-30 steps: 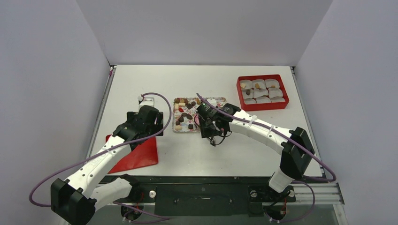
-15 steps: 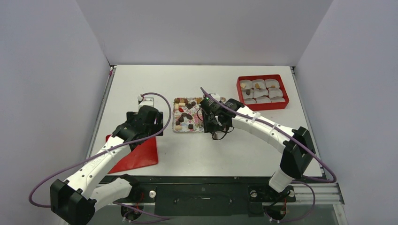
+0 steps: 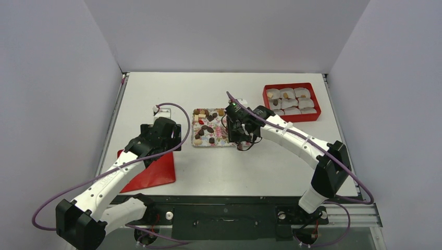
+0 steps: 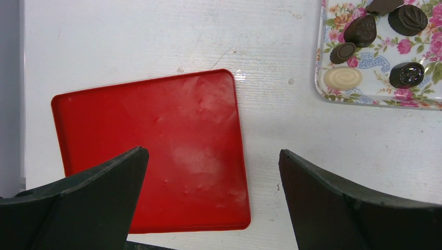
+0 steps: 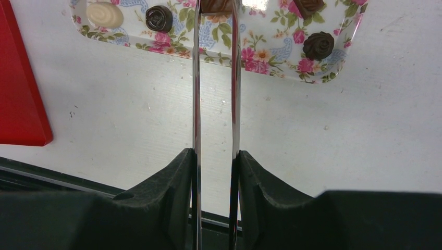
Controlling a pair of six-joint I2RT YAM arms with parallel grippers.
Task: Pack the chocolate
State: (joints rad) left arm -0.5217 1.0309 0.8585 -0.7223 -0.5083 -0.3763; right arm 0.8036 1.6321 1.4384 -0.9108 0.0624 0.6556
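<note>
1. At mid-table, on the flower-patterned tray [image 5: 271, 54]: the loose chocolate [image 3: 204, 128], dark brown, tan and cream, scattered in small separate pieces.
2. Along the tray's near edge, in the right wrist view: a cream oval [image 5: 105, 14] beside a dark rose-shaped piece [image 5: 158, 18], and a second dark rose [image 5: 318, 45] towards the other corner.
3. Over the tray's right part: the right gripper [image 5: 216, 156], with two long metal blades [image 5: 196, 78] running forward from its fingers, narrow and parallel.
4. Between the blade tips, at the top edge of the right wrist view: a brown chocolate [image 5: 216, 5], pinched on both sides. Cannot tell whether lifted off the tray or resting on it.
5. Left of the tray, above the red lid [image 4: 156, 114]: the left gripper [image 4: 211, 156], jaws spread wide, holding nothing.
6. Flat on the white table [image 3: 219, 172], near its left edge: that lid, apart from the tray.
7. At the far right of the table: a red box [image 3: 292, 85] holding white paper cups [image 3: 292, 110] in three rows of three, with a piece of chocolate visible in a few of them.
</note>
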